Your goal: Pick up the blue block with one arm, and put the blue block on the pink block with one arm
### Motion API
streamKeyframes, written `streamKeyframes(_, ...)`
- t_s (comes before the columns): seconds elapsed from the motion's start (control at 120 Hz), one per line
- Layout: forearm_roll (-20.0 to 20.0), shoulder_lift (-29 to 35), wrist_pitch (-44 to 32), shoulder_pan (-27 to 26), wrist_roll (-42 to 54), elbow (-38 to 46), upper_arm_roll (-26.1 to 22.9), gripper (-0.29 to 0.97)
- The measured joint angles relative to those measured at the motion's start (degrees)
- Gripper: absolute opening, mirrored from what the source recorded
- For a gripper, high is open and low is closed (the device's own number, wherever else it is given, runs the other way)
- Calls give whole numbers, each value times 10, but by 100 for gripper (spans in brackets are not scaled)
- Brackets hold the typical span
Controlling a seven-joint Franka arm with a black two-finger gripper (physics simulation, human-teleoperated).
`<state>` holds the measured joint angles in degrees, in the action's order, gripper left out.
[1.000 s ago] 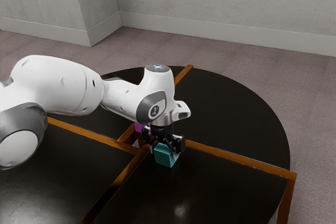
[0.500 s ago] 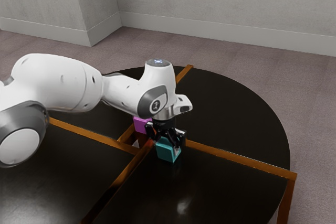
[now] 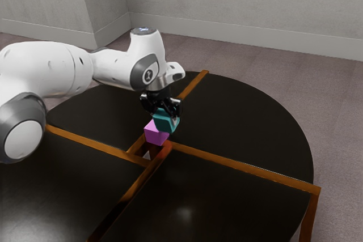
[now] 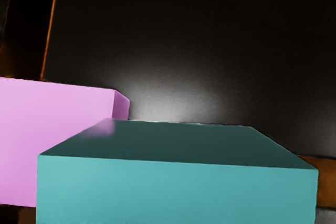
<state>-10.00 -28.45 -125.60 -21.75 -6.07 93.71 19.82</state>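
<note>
In the exterior view the teal-blue block [image 3: 165, 121] hangs in the air, and my black gripper [image 3: 163, 111] is shut on it from two sides. The pink block [image 3: 156, 133] rests on the dark table just below it and slightly toward the exterior view's left, near where the wooden strips cross. The blue block's lower edge sits close above the pink block's top; whether they touch I cannot tell. In the wrist view the blue block [image 4: 178, 182] looms large under my hand, with the pink block [image 4: 47, 129] beside and behind it.
The round black table [image 3: 244, 123] is split by raised orange-brown wooden strips [image 3: 238, 166] that cross near the pink block. My white arm [image 3: 74, 75] comes in from the exterior view's left. Grey floor and a pale wall lie beyond the table.
My gripper has lifted the blue block off the table and carried it up and toward the exterior view's left, from beside the strip crossing to just above the pink block.
</note>
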Motion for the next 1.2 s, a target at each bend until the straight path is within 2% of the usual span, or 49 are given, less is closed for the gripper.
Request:
streamKeyframes(0.183,2,-8,11,54,21,-18,-20,38)
streamKeyframes(0.558,3,-30,17,91,55,-38,-41,38)
streamKeyframes(0.742,5,-31,19,93,71,-39,-43,53)
streamKeyframes(0.892,11,-26,23,93,80,-48,-42,61)
streamKeyframes(1.033,31,3,43,68,88,-63,-28,64)
streamKeyframes(1.133,41,57,71,8,91,-52,22,66)
streamKeyframes(1.2,51,107,99,-9,93,-37,35,66)
